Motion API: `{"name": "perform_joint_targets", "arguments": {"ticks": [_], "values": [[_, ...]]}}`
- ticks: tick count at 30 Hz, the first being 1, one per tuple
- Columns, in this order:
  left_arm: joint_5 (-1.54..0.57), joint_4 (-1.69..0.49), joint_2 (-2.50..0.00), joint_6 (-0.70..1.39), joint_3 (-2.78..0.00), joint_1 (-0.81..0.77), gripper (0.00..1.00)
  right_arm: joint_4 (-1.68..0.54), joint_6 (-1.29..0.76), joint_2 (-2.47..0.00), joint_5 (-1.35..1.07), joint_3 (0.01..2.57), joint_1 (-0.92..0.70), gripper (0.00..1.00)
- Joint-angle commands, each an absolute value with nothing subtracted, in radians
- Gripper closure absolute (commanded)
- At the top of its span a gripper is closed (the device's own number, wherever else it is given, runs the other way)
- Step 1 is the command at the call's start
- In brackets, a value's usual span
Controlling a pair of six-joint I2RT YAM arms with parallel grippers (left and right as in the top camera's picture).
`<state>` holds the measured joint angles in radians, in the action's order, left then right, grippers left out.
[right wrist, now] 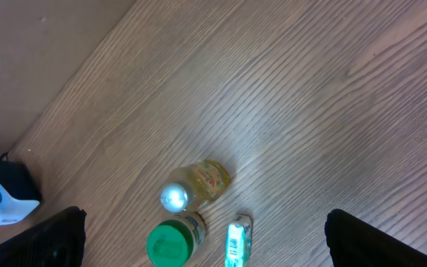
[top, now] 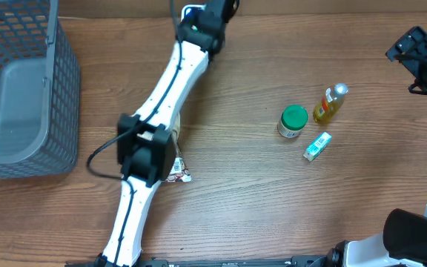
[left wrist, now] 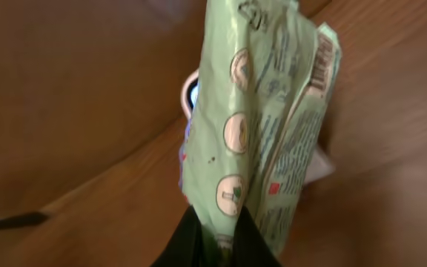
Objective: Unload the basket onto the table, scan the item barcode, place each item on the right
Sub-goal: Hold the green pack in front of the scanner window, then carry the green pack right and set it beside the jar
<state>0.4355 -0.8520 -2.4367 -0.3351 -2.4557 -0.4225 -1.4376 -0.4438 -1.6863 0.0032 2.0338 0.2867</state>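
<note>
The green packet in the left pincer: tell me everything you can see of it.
The green packet is a soft, pale green pouch, apparently glossy plastic film, creased lengthwise and printed with round icons, fine text and a red-and-white panel along one side. A blurred barcode shows near the right edge. The left pincer is shut on its near edge, and it extends away over the wooden table. Whether it touches the table is unclear.

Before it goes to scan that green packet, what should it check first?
1. Grip: ok, left gripper shut on the green packet.
2. Barcode facing out: ok, one visible in the wrist view.
3. Scanner nearby: cannot tell, a white device peeks from behind the packet.
4. Right gripper out of the way: ok, open, off to the side.
5. Clutter: ok, jar, bottle and small box lie apart from the packet.
</note>
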Motion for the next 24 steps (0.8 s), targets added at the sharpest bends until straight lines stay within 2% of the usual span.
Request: {"name": "perform_joint_targets", "arguments": {"ticks": [1, 5, 9, 19, 24], "values": [[0.093, -0.956, -2.258, -0.160, -2.471, -0.405, 0.96, -1.435, -0.440, -1.686, -0.001, 2.033, 0.288, 0.00], [-0.102, -1.156, -2.239, -0.079, -2.471, -0.404, 0.96, -1.435, -0.440, -1.686, -0.001, 2.033, 0.288, 0.00], [-0.155, -1.315, -2.289, 0.043, -2.469, -0.419, 0.96, -1.435, -0.440, -1.686, -0.001, 2.033, 0.288, 0.00], [-0.203, -1.414, -2.458, 0.134, -2.469, -0.527, 0.96, -1.435, -0.440, -1.686, -0.001, 2.033, 0.288, 0.00], [-0.204, -1.425, -2.510, 0.314, -2.469, -0.589, 0.96, -1.435, -0.440, -1.686, -0.001, 2.033, 0.288, 0.00]]}}
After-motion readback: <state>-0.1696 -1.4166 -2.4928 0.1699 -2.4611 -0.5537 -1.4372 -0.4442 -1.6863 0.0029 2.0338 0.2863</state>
